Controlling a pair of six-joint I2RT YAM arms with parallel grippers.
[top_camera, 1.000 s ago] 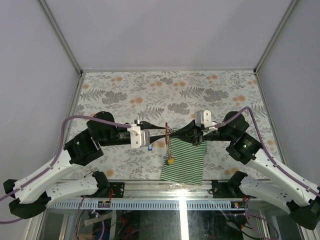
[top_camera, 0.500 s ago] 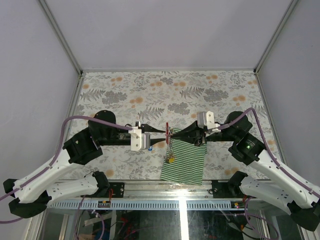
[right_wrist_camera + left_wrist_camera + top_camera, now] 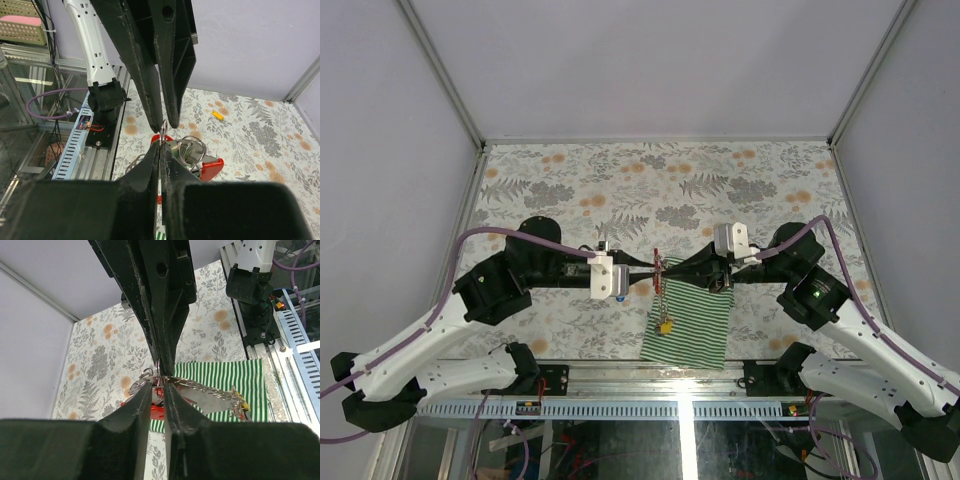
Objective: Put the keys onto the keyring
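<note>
Keyring (image 3: pixel 659 270) is held between both grippers, over left edge of striped cloth (image 3: pixel 698 318). Right gripper (image 3: pixel 160 144) is clamped tight on ring. Left gripper (image 3: pixel 158 385) fingers are narrowly parted around ring; grip cannot be told. Yellow-tagged key (image 3: pixel 663 325) is seen at chain end.

I saw keyring (image 3: pixel 200 387) chain shiny metal, clip glossy red plastic; striped cloth (image 3: pixel 225 371) matt, woven; left claw (image 3: pixel 159 386), right claw (image 3: pixel 161 148) matt black plastic.
</note>
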